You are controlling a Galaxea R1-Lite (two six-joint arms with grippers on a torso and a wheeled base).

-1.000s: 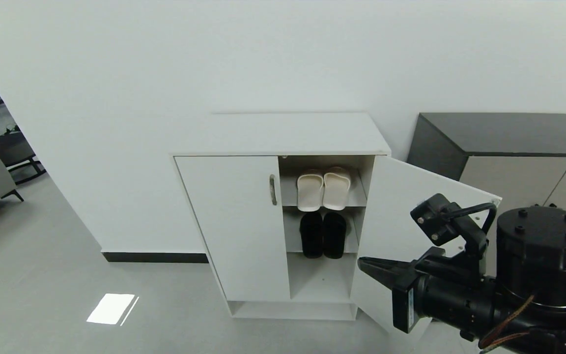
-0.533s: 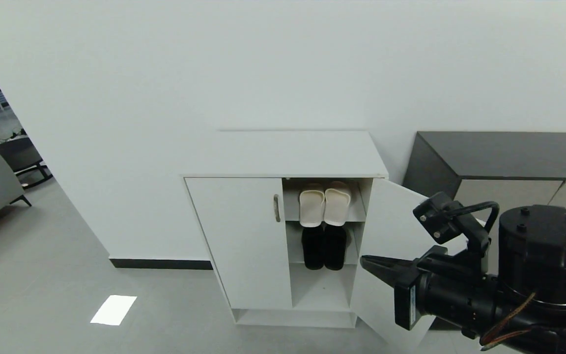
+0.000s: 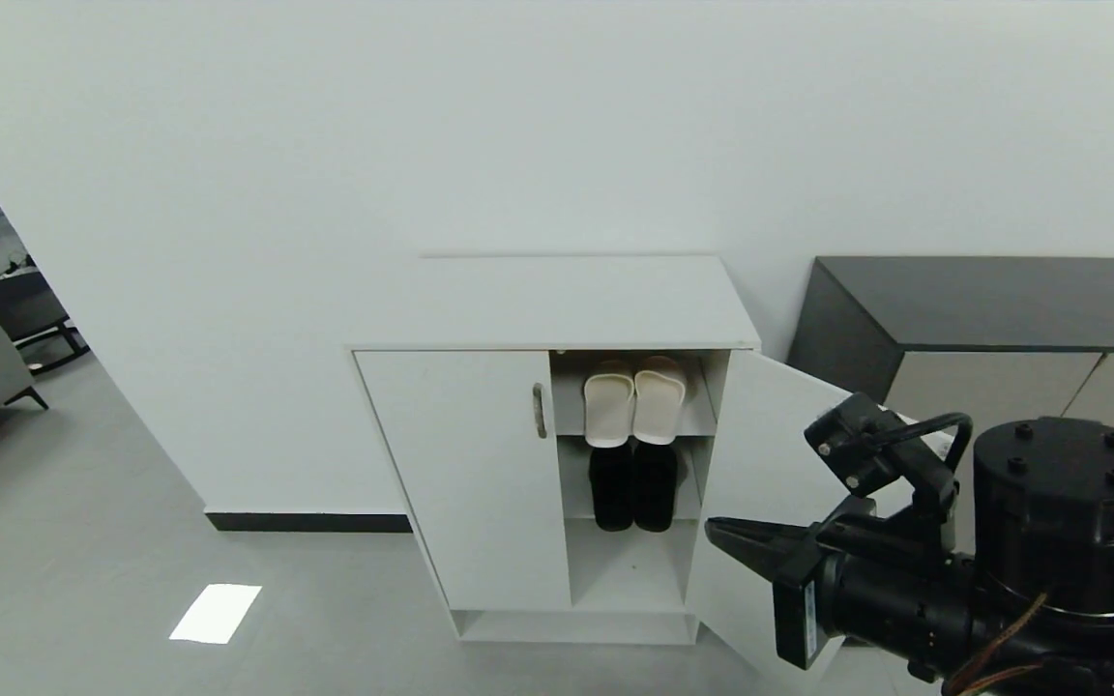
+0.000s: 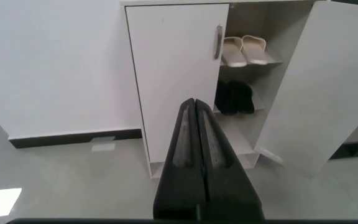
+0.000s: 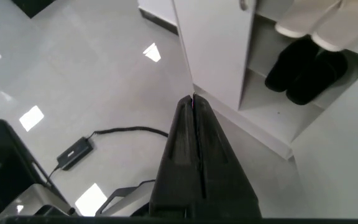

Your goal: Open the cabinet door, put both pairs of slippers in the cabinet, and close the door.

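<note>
You moved only camera. Right gripper [image 3: 726, 535], left gripper [image 4: 195, 109] stayed pressed together, empty. White slippers [image 3: 634, 401], black slippers [image 3: 632, 488] shelved; door [image 3: 760, 483] awaited closing.

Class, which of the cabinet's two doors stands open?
The right door, swung outward, baring the white slippers and black slippers inside; the left door, bearing the handle, sits shut.

The cabinet [image 3: 460, 483] looks matt white board, its handle [image 3: 539, 411] metal, the floor [image 3: 83, 580] glossy.
</note>
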